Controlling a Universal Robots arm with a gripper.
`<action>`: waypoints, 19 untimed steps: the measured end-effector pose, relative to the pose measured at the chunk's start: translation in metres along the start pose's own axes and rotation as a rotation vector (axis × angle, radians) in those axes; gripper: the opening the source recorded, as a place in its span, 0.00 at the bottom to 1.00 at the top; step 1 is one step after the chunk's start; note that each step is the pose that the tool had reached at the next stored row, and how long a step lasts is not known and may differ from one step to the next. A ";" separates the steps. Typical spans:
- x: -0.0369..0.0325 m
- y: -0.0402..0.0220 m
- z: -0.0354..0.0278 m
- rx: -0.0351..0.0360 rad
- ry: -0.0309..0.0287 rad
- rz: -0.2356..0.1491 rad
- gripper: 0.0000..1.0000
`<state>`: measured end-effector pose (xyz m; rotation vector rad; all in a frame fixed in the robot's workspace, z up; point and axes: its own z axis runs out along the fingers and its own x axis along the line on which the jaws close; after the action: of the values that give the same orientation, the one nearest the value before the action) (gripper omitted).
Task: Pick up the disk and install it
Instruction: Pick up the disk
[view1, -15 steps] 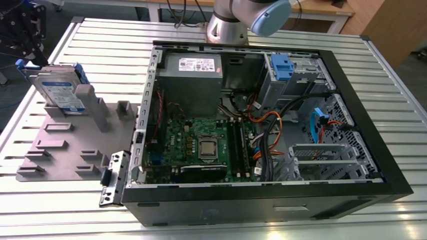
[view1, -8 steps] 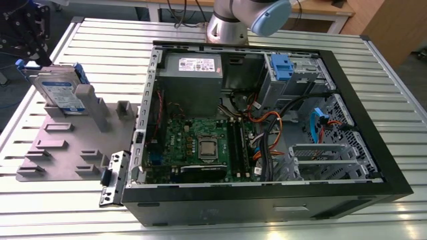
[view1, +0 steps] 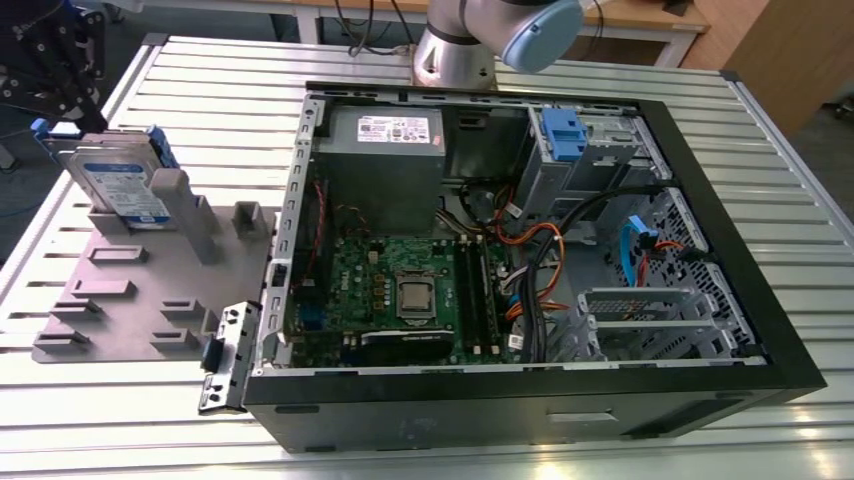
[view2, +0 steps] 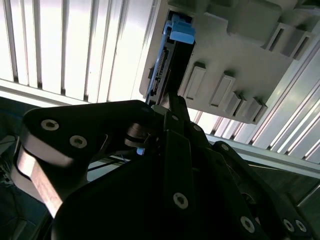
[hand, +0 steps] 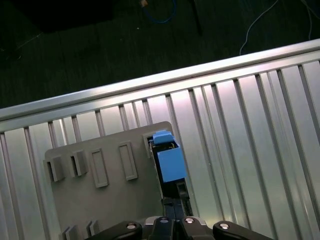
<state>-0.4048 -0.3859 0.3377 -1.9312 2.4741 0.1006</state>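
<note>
Ribbed metal tabletop (view1: 200, 60) in the exterior view carries an open computer case (view1: 534, 400) and a grey holder plate (view1: 134, 290). The disk (view1: 120, 185) stands upright in the plate, with the gripper (view1: 83, 125) at its top edge. In the second wrist view the gripper (view2: 167, 102) meets the disk's (view2: 165, 70) end; whether it clamps cannot be told. In the first wrist view the disk (hand: 170, 162) sits edge-on beside the gripper (hand: 174, 212).

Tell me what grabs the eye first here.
The open PC case, motherboard and cables exposed, dominates the middle of the slatted table in the exterior view. At that view's left, the disk stands on edge in a grey fixture, with the gripper at its top end.
</note>
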 end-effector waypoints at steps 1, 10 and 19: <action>0.0000 0.0000 0.0000 -0.0001 -0.0002 0.000 0.11; 0.0000 0.0000 0.0000 -0.0001 -0.0004 0.000 0.24; 0.0000 0.0000 0.0000 -0.0002 -0.0007 0.000 0.54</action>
<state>-0.4049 -0.3859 0.3377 -1.9308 2.4737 0.1015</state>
